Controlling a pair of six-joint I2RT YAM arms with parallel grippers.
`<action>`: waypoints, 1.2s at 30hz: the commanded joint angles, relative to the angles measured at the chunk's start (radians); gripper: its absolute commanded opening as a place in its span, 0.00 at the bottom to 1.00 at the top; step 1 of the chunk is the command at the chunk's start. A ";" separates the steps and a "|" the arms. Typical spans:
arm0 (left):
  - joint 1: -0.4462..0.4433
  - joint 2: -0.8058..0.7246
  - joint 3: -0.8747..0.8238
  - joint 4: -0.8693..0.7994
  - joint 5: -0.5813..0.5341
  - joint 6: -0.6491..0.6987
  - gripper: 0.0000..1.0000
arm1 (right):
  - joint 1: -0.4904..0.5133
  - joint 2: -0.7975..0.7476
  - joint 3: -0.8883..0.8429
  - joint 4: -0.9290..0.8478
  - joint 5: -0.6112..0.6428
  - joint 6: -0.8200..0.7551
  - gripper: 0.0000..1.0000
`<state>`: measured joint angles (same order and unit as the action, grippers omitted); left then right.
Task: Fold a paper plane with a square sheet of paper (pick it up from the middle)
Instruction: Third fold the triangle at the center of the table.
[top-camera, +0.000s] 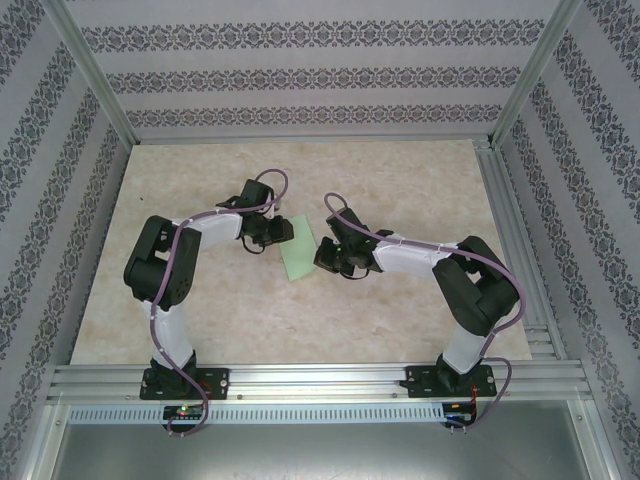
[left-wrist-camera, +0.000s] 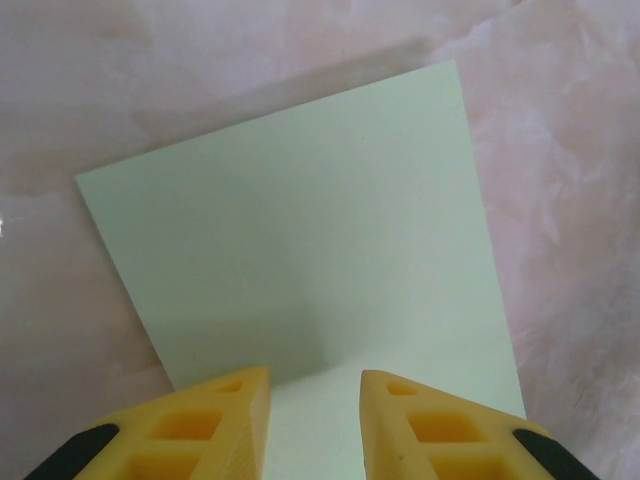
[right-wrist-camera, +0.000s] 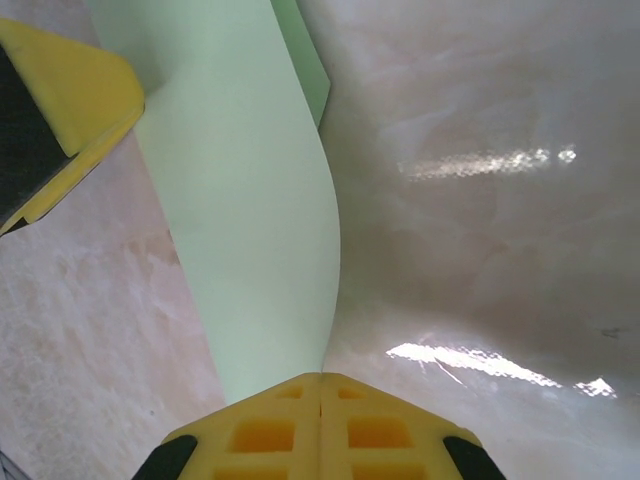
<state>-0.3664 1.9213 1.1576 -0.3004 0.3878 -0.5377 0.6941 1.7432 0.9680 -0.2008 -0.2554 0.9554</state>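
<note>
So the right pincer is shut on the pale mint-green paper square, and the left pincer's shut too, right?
No: the left pincer is open, fingers apart over the pale mint-green paper square, per the left wrist view. The right pincer is shut on it.

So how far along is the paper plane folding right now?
Barely started. Done: the right end effector is shut on one edge of the square sheet of paper, curling it off the table. In hand: the left end effector, jaws apart, hovers at another edge. Left: no dart shape yet, so the folding itself.
</note>
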 joint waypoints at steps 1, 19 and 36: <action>0.012 -0.003 0.000 0.013 0.087 0.029 0.30 | 0.013 -0.040 -0.001 -0.053 0.022 -0.032 0.04; 0.004 0.025 -0.063 0.002 0.069 0.033 0.26 | 0.033 0.034 0.058 0.101 -0.064 -0.012 0.06; 0.003 0.029 -0.056 -0.005 0.074 0.025 0.26 | 0.033 0.160 0.122 0.230 -0.115 0.008 0.06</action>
<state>-0.3668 1.9217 1.1088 -0.2771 0.4740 -0.5308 0.7185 1.8881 1.0615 -0.0090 -0.3542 0.9527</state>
